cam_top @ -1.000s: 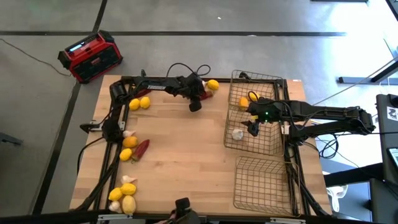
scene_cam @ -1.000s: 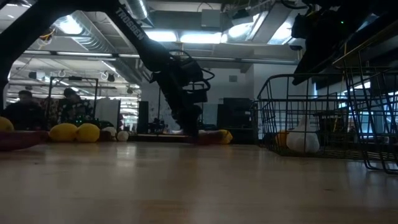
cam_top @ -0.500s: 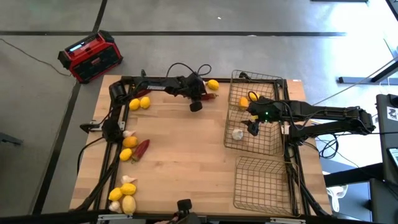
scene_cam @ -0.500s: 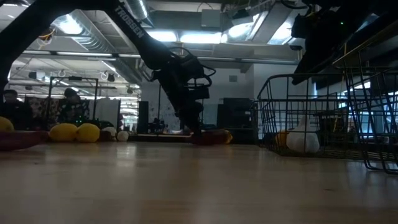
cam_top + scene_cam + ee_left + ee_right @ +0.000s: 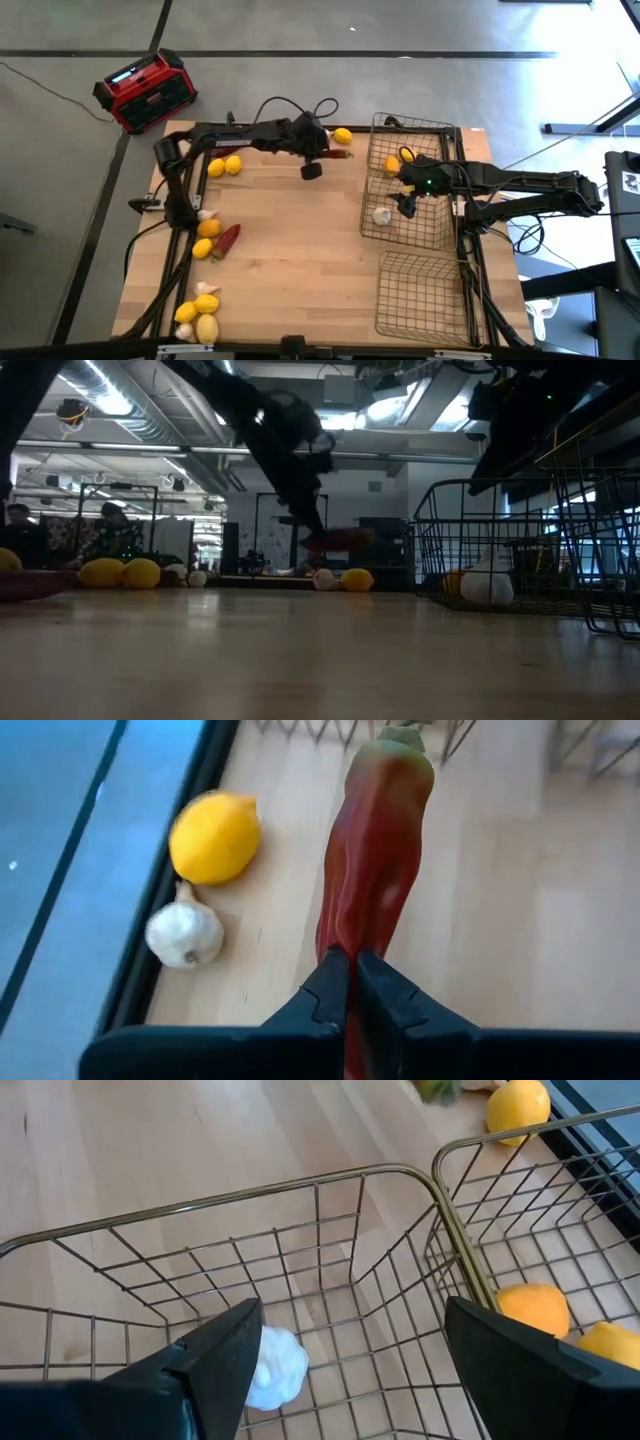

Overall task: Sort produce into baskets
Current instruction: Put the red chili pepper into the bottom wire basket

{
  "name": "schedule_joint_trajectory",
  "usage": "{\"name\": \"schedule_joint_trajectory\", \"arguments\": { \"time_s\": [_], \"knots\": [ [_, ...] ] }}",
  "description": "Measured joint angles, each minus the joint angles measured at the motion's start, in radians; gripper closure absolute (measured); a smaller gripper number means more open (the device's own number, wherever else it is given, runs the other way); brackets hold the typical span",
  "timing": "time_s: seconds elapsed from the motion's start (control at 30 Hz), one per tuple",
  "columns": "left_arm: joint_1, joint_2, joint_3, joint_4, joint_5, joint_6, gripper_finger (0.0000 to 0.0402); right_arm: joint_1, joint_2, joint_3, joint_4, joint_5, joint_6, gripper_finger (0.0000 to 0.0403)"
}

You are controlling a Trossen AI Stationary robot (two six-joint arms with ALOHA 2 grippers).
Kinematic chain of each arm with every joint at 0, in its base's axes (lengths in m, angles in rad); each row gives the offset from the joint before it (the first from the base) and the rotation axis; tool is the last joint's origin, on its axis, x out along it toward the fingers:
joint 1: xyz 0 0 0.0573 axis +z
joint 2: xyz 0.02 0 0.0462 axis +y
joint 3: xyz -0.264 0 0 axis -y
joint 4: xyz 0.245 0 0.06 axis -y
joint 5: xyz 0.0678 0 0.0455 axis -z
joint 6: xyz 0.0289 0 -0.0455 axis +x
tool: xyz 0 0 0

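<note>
Lemon (image 5: pixel 214 837) and garlic (image 5: pixel 184 933) are lying just beside the red chili (image 5: pixel 375 870), which the left end effector (image 5: pixel 352 990) is pinching above the tabletop (image 5: pixel 300 250); the right end effector (image 5: pixel 350 1360) is hanging apart over a basket (image 5: pixel 330 1230).

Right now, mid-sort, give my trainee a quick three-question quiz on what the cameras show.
1. True or false: the left end effector is shut on a chili pepper.
2. What lies on the table beside the lemon in the left wrist view? A) garlic bulb B) radio C) basket
3. Over what does the right end effector hover?

Key: 1 true. 2 A, the garlic bulb. 3 A wire basket.
</note>
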Motion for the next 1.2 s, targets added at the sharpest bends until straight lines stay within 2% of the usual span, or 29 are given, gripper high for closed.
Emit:
{"name": "schedule_joint_trajectory", "arguments": {
  "time_s": [0.2,0.3,0.47,0.57,0.83,1.2],
  "knots": [
    [-0.043,-0.133,-0.005,-0.073,0.005,-0.023,0.0397,0.0,0.017,0.0,0.073,-0.048,0.0,0.0094],
    [-0.068,-0.2,-0.046,-0.064,0.037,-0.03,0.0392,0.0,0.034,0.0,0.138,-0.067,0.0,0.0093],
    [-0.119,-0.307,-0.162,0.104,0.103,-0.08,0.039,0.0,0.069,0.0,0.268,-0.094,-0.03,0.0094],
    [-0.153,-0.35,-0.228,0.207,0.109,-0.117,0.039,0.0,0.089,0.0,0.366,-0.126,-0.048,0.0093],
    [-0.236,-0.36,-0.292,0.422,0.11,-0.159,0.0389,0.0,0.173,0.002,0.679,-0.187,-0.079,0.0093],
    [-0.263,-0.358,-0.292,0.439,0.089,-0.155,0.0389,0.001,0.284,0.001,0.935,-0.263,-0.08,0.0099]
  ]
}}
